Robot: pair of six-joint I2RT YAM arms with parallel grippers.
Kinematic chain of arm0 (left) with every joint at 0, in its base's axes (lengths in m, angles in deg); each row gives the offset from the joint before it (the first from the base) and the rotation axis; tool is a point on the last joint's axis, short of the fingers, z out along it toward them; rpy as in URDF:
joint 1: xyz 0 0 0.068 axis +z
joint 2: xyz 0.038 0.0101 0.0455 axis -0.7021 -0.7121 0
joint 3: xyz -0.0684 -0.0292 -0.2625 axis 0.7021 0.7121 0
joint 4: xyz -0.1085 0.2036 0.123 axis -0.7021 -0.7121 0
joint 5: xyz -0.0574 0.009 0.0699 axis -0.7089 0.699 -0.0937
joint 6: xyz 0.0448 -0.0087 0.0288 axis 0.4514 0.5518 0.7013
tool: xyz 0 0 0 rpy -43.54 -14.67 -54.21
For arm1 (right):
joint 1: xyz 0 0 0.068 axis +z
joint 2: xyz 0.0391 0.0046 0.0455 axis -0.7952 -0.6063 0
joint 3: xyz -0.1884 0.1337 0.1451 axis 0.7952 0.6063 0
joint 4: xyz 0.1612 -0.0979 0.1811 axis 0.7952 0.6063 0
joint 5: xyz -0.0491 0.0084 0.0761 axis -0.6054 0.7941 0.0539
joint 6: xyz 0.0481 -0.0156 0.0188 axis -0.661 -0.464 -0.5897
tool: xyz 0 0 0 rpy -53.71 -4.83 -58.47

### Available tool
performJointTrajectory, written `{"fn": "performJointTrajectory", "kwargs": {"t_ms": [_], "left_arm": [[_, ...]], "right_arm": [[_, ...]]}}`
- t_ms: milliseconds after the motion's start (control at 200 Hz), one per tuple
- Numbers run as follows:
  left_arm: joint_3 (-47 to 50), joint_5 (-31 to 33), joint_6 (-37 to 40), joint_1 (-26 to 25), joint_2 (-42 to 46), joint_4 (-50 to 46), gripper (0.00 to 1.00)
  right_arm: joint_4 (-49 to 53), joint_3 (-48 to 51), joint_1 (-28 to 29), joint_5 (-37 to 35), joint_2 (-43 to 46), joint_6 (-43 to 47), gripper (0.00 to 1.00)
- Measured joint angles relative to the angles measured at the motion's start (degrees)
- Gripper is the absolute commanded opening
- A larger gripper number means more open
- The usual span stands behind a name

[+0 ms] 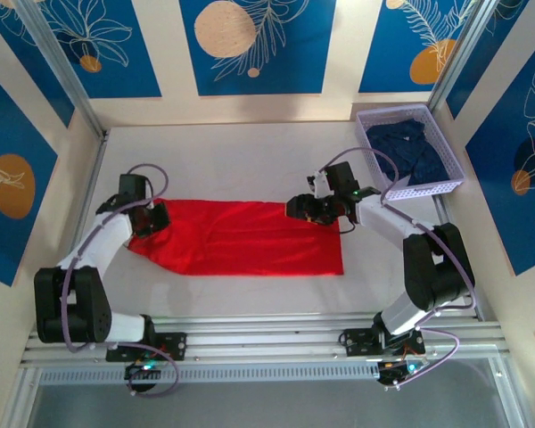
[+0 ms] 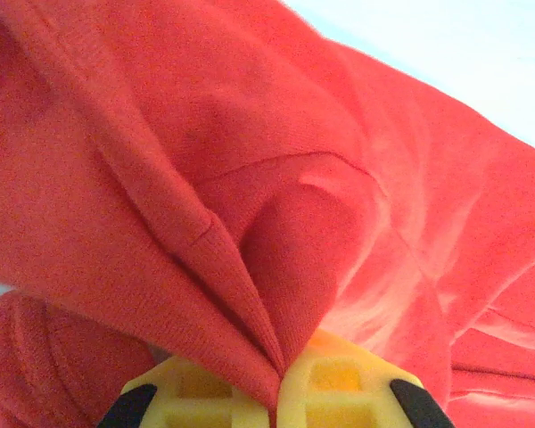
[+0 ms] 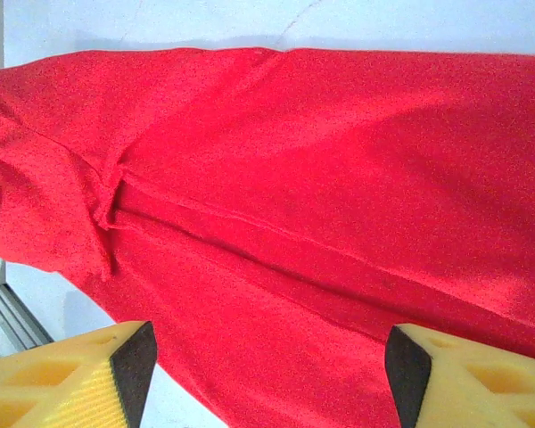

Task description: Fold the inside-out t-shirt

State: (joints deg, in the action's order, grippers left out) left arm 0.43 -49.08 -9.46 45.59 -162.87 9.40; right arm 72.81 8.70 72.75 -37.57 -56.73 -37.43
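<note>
Left gripper is at the 9 o'clock end of the t-shirt. In the left wrist view the left gripper has its jaws fully closed, pinching a gathered fold of red cloth between the yellow pads.

One t-shirt, mid-table, laid as a long band running 9 to 3 o'clock. The face on top is plain red, and stitched seams show in the right wrist view.

Right gripper is at the band's 1 o'clock corner. In its wrist view the right gripper has its jaws wide apart with red cloth spanning the gap below them, nothing gripped.

One lavender mesh basket sits in the table's 2 o'clock corner, holding dark navy clothing. I can't tell how many pieces are in it.

Count: two arms, one shirt, one basket.
</note>
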Motion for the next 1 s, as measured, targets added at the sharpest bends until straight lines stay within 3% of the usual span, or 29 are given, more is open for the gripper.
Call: {"fn": "performJointTrajectory", "kwargs": {"t_ms": [185, 405, 790, 1000], "left_arm": [[-10.91, 9.18, 8.41, 3.58, -5.53, -9.62, 0.00], [-19.89, 18.71, 15.80, 5.75, -11.50, -14.23, 0.00], [-22.10, 18.67, 17.38, 5.75, -13.88, -16.59, 0.00], [-22.12, 18.47, 18.32, 5.75, -13.86, -16.76, 0.00]], "right_arm": [[-0.04, 0.28, -0.46, -0.17, 0.00, 0.28, 0.70], [-0.24, -0.39, 0.17, -0.15, -2.01, 0.48, 0.68], [-0.87, -10.82, 5.18, -0.81, -14.36, 0.87, 0.58], [-0.79, -11.78, 5.86, -1.27, -19.21, 1.16, 0.52]]}}
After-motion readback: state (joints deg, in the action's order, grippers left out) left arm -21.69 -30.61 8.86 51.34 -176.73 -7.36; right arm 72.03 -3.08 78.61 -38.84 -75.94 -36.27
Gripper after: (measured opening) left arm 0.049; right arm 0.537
